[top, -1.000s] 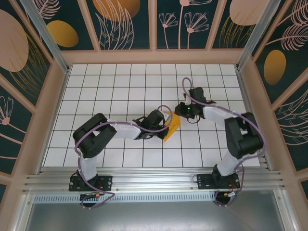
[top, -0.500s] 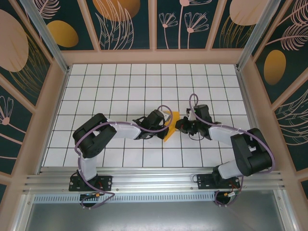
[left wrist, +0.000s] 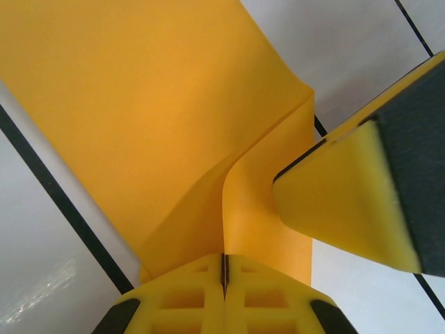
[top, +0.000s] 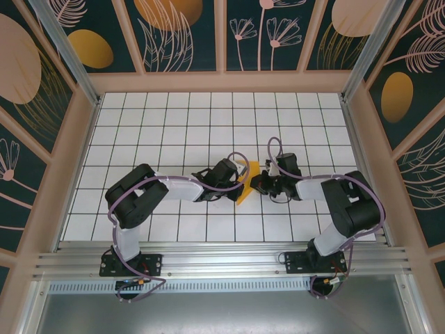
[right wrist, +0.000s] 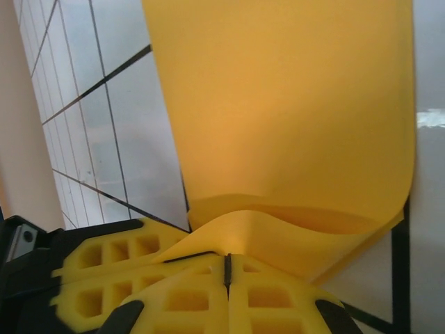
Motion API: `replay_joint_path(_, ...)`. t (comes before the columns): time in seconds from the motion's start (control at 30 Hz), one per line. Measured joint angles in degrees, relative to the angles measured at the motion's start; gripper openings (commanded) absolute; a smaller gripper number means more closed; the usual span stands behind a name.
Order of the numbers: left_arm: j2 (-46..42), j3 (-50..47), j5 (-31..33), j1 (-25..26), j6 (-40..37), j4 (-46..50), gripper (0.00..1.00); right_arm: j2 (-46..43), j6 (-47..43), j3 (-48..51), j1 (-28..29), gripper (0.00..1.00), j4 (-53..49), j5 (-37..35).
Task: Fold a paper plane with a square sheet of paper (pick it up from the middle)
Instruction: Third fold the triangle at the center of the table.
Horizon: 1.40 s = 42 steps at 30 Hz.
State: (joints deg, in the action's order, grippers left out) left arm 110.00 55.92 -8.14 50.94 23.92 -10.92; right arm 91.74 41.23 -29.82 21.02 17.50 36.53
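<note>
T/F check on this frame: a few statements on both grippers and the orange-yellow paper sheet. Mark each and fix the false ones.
1. The left gripper is shut on the thin orange-yellow paper sheet. True.
2. The right gripper hangs open, clear of the sheet. False: its fingers are closed on an edge of the sheet.
3. The sheet lies flat on the white grid table. False: it is buckled, with a curl rising where each gripper pinches it.
4. In the top view the two grippers face each other near the table's middle, with the sheet between them. True.
</note>
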Motion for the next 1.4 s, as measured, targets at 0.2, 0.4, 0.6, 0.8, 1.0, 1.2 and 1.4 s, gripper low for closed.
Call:
replay_joint_path(0.2, 0.0, -0.07, 0.04, 0.0, 0.0, -0.02, 0.01, 1.68, -0.44, 0.0, 0.0, 0.05, 0.28, -0.63)
replay_joint_path(0.4, 0.0, -0.09, 0.04, 0.0, 0.0, -0.04, 0.01, 2.08, -1.33, -0.42, 0.0, 0.07, -0.2, -0.7)
replay_joint_path(0.6, 0.0, -0.11, 0.17, 0.0, 0.0, -0.04, 0.01, -0.24, -1.88, -0.66, -1.07, 0.08, -1.86, -0.68)
replay_joint_path(0.8, 0.0, -0.11, 0.2, 0.0, 0.0, -0.04, 0.01, -0.5, -1.9, -1.09, -3.04, 0.07, -1.81, -0.5)
replay_joint_path(1.0, -0.02, -0.15, 0.24, 0.0, -0.02, -0.13, 0.01, 2.14, -1.92, -1.33, -3.08, 0.07, -1.88, -1.77)
replay_joint_path(1.2, -0.02, -0.2, 0.31, 0.0, -0.04, -0.26, 0.01, 1.99, -2.4, -2.4, -3.1, 0.08, -3.89, -2.32)
replay_joint_path(1.4, -0.02, -0.2, 0.44, 0.02, -0.04, -0.26, 0.01, 1.31, -3.21, -3.3, -4.37, 0.08, -4.68, -2.43)
